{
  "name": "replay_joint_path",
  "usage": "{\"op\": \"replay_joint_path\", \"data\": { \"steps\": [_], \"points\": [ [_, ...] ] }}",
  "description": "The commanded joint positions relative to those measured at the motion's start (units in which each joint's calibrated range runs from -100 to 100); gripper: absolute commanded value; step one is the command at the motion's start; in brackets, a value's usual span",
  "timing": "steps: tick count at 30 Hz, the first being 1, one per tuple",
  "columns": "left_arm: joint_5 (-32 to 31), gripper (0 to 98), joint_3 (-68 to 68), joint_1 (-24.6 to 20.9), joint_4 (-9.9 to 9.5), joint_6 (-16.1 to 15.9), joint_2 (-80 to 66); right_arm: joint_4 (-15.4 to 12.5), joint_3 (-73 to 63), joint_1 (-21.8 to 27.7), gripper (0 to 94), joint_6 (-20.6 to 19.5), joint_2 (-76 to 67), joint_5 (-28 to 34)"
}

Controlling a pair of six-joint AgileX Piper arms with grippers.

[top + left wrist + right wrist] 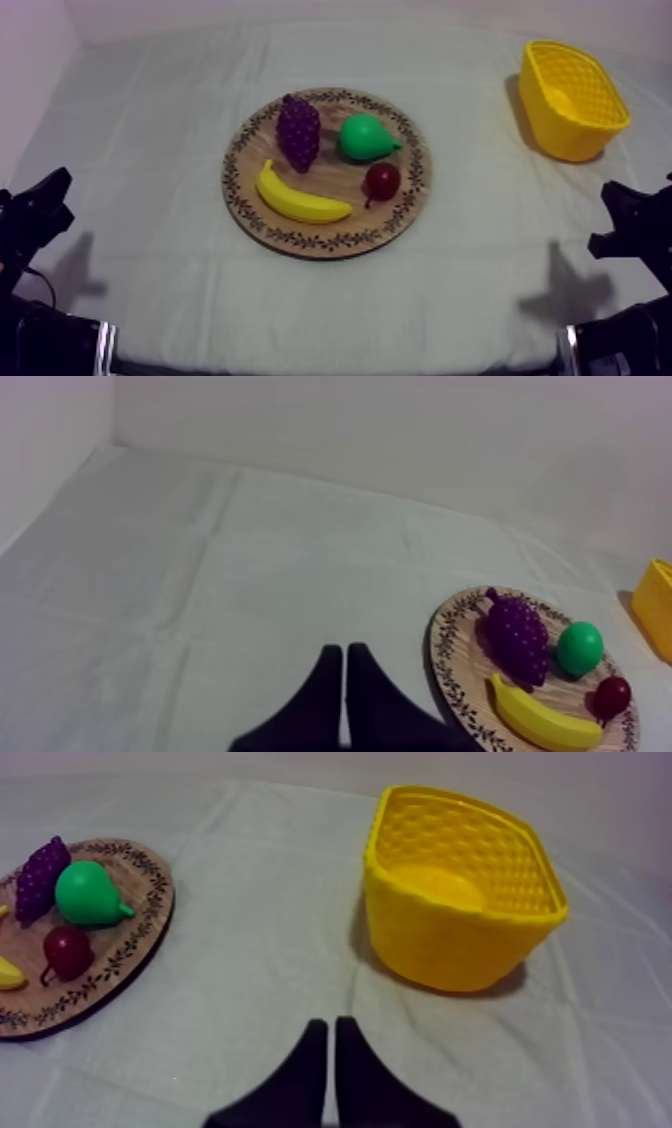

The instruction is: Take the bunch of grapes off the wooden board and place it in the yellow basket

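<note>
Grapes [298,131] lie on the board [320,242] beside the pear [366,137]; basket [560,135] stands well apart; left hand [344,650] and right hand [330,1023] pinched narrow, empty.

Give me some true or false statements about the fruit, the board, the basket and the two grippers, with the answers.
1. The grapes lie on the board. True.
2. The pear sits in the basket. False: it lies on the board, beside the grapes.
3. The left gripper is shut on nothing. True.
4. The right gripper grips the banana. False: it is shut on nothing, and the banana lies on the board.
</note>
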Motion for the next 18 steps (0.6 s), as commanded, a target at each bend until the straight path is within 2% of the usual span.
{"op": "replay_joint_path", "data": {
  "steps": [1, 7, 18],
  "points": [
    [0.01, 0.1, -0.03, -0.03, 0.02, 0.0, 0.0, 0.05, 0.0, -0.01, 0.7, -0.02, 0.02, -0.07],
    [0.01, 0.1, -0.03, -0.03, 0.02, 0.0, 0.0, 0.03, 0.0, -0.01, 0.7, 0.36, 0.02, -0.07],
    [0.01, 0.1, -0.03, -0.03, 0.02, 0.0, 0.0, -0.88, -4.89, -0.74, 0.6, 5.37, 5.52, -2.19]
  ]
}}
